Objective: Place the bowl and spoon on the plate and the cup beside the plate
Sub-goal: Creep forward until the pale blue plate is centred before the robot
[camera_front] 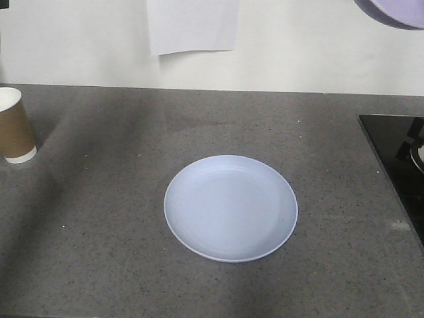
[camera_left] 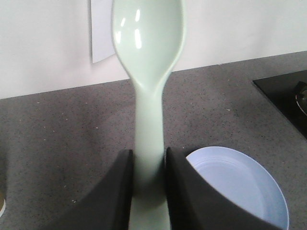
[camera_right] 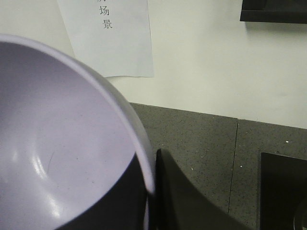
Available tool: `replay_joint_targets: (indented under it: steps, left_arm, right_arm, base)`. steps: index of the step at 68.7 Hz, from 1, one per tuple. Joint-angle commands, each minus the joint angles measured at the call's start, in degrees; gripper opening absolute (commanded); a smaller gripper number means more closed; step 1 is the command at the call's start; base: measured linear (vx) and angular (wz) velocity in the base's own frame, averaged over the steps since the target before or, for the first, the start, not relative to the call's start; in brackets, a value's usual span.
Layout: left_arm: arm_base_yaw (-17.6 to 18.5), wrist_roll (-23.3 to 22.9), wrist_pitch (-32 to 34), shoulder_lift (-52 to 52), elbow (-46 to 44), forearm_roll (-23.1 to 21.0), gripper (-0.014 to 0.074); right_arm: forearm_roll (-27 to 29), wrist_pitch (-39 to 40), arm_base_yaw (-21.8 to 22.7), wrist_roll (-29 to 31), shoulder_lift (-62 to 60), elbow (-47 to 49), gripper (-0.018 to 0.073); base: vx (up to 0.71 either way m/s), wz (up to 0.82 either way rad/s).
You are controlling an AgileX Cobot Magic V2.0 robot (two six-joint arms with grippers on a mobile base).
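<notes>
The pale blue plate (camera_front: 230, 209) lies flat in the middle of the front view on the speckled grey counter (camera_front: 99, 218), with nothing on it. The brown paper cup (camera_front: 14, 126) stands upright at the left edge of that frame, well apart from the plate. The lavender bowl (camera_right: 57, 143) is off the counter, showing only as a sliver in the upper right corner of the front view. In the right wrist view, the right gripper (camera_right: 146, 184) pinches its rim, with one dark finger inside and one outside. The mint spoon (camera_left: 148, 48) is gripped by its handle in the left gripper (camera_left: 148, 160), scoop at the top of the frame, above the counter. A white paper sheet (camera_front: 192, 26) hangs on the wall, and a black cooktop (camera_front: 397, 159) sits at the right edge.
</notes>
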State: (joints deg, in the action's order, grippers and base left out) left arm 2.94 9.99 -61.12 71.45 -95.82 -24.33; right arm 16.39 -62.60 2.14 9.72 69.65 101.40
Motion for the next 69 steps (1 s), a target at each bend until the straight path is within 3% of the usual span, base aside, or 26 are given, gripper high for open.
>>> replay_joint_targets:
  steps: [1,69]
  left_arm:
    - [0.1,0.0,3.5,-1.1,-1.6,-1.9,-0.0007]
    - [0.1,0.0,3.5,-1.1,-1.6,-1.9,-0.0007]
  right_arm:
    - [0.9,4.0,0.3,-0.1,-1.1,1.5,-0.001]
    - [0.9,4.0,0.3,-0.1,-1.1,1.5,-0.001]
  base:
    - [0.04,0.0]
    - [0.03,0.0]
